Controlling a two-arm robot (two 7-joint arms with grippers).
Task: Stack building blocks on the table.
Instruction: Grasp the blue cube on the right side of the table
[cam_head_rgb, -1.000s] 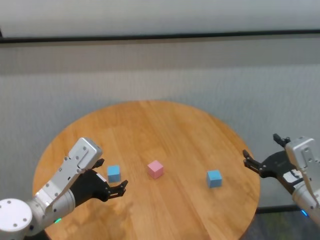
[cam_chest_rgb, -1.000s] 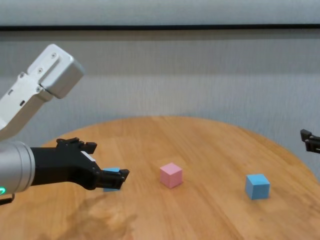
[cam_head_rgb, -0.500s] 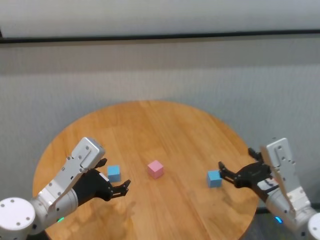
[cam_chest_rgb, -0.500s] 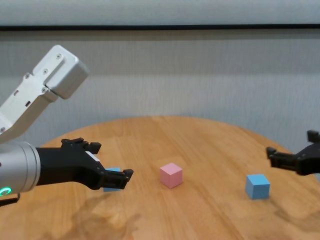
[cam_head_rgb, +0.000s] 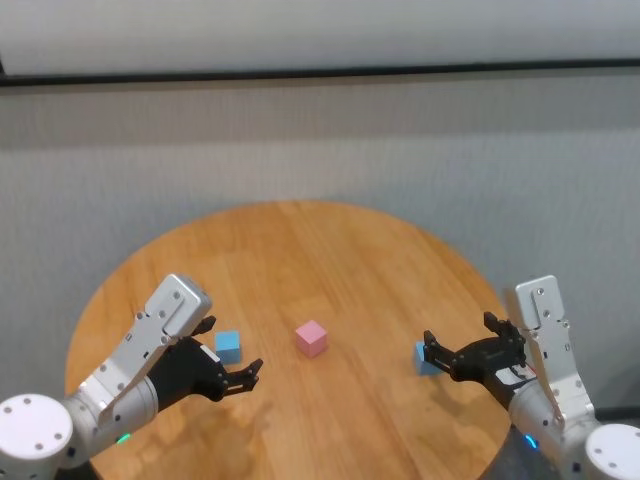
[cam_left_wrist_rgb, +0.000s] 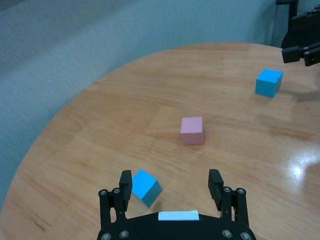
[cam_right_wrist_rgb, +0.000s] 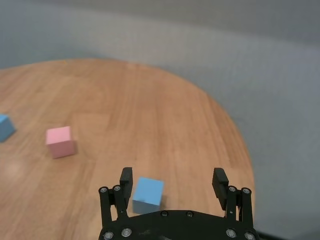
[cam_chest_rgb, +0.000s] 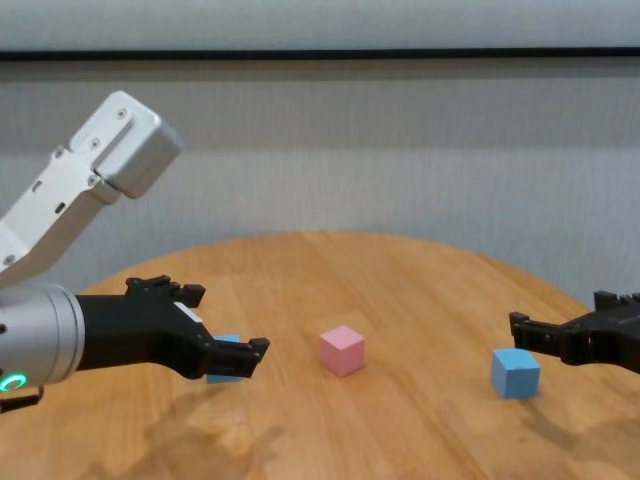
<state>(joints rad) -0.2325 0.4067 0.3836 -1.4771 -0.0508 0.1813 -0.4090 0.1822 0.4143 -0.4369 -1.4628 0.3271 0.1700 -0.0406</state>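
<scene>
On the round wooden table (cam_head_rgb: 300, 250) a pale pink block (cam_head_rgb: 311, 338) lies near the middle. One light blue block (cam_head_rgb: 228, 346) lies to its left and another (cam_head_rgb: 425, 360) to its right. My left gripper (cam_head_rgb: 226, 348) is open over the left blue block, which shows in the left wrist view (cam_left_wrist_rgb: 145, 186) close to one finger. My right gripper (cam_head_rgb: 461, 337) is open above and just to the right of the right blue block, which lies off-centre between the fingers in the right wrist view (cam_right_wrist_rgb: 148, 194). Neither gripper touches a block. The chest view shows the pink block (cam_chest_rgb: 342, 350) standing apart from both.
The table's right edge (cam_head_rgb: 505, 350) runs under my right forearm. A grey wall (cam_head_rgb: 320, 130) stands behind the table. Bare wood (cam_chest_rgb: 400, 290) stretches behind the blocks.
My right arm has swung in from beyond the table's right edge to the right blue block. The left gripper has barely shifted. No block has moved.
</scene>
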